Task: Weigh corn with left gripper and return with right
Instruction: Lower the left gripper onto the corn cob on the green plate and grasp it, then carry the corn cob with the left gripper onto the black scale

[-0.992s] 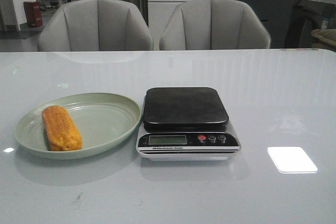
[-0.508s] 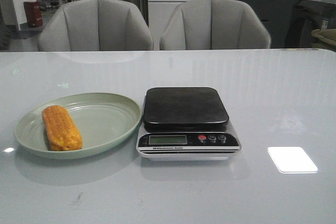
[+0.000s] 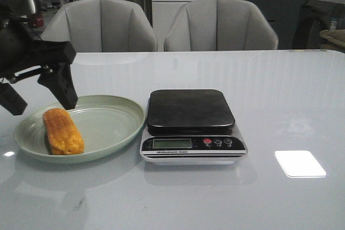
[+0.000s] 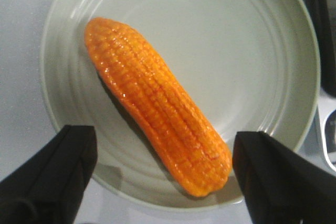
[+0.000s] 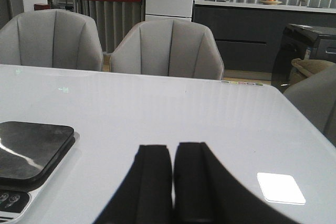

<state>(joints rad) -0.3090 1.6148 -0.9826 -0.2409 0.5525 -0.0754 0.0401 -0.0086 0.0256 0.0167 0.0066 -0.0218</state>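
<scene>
The corn (image 3: 63, 131) is an orange-yellow cob lying on the left side of a pale green plate (image 3: 110, 127). It also shows in the left wrist view (image 4: 157, 103), slanted across the plate (image 4: 252, 40). My left gripper (image 3: 40, 103) is open and hovers just above the corn, one finger on each side of the plate's left part; it is empty. The scale (image 3: 191, 125) has a black platform and stands right of the plate. My right gripper (image 5: 172, 153) is partly open and empty, out of the front view, low over the table right of the scale (image 5: 29, 153).
Two grey chairs (image 3: 99, 25) stand behind the table's far edge. A bright light patch (image 3: 299, 164) lies on the white tabletop at the right. The scale's display and buttons (image 3: 217, 142) face the front.
My left arm has come into the front view from the upper left and now hangs open over the corn. The corn, plate and scale have not moved.
</scene>
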